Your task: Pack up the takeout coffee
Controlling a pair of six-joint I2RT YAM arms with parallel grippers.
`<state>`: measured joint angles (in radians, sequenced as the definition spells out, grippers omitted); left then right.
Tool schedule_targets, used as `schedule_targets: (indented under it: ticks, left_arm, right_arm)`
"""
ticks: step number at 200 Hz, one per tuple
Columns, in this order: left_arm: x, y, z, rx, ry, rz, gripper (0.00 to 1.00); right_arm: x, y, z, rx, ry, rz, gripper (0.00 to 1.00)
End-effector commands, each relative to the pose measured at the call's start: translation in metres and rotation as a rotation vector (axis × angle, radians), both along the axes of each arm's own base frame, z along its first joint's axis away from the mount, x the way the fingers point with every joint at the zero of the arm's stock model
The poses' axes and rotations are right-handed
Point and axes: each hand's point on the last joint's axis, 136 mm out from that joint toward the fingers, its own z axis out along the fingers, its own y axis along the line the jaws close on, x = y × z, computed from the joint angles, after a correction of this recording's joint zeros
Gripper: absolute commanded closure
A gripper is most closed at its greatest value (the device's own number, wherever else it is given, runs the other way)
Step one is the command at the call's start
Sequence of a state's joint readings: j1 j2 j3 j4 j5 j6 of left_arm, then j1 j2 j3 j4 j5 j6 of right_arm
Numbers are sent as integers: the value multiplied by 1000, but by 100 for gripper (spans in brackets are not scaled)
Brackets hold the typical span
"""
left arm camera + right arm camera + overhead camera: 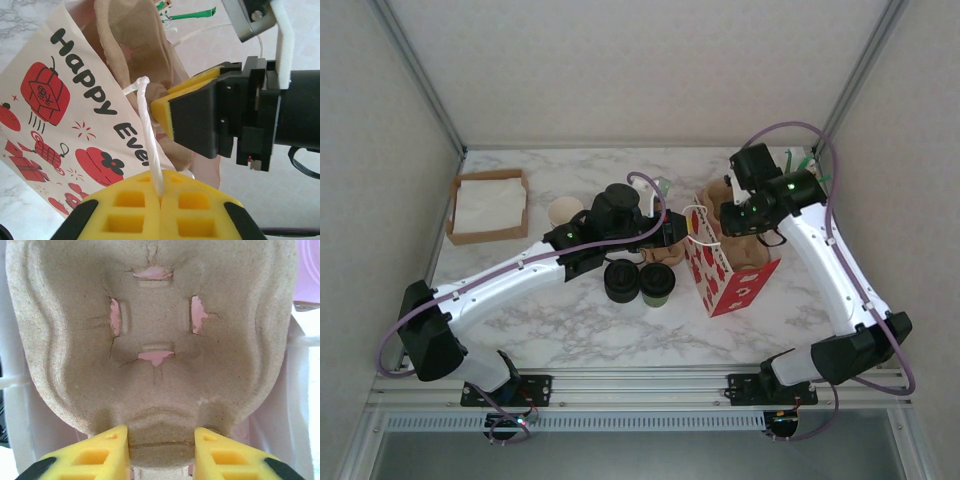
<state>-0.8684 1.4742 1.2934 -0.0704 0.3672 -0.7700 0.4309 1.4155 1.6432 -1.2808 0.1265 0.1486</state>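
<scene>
The left gripper [160,189] is closed tight on the white cord handle [148,125] of the printed paper bag [735,285], holding that side of the mouth up. The right gripper [161,442] is partly closed, its jaws pinching an edge of the pulp cup tray [155,325] that sits in the bag mouth. The takeout coffee [657,284] stands upright on the table [570,335], near the bag's left side and right beside a black lidded cup. Expect a light, thin-walled cup: a hard squeeze likely dents it, and the lid may pop off. Grip the sidewall below the lid rim with moderate force, and hold the cup upright to prevent spills
</scene>
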Motion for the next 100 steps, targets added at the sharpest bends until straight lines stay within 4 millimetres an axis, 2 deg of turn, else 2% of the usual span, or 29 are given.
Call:
schedule_targets:
  ticks: [1,63,100]
  left_arm:
    - [4,1,7,-20,-33,1,100]
    - [3,1,6,-21,-32,3,100]
    - [3,2,6,-21,-33,2,100]
  right_arm:
    - [-11,-2,-8,-12,38,7,69]
    - [-12,-5,-31,-41,85,-8,70]
    - [-14,-3,-37,-38,101,-7,70]
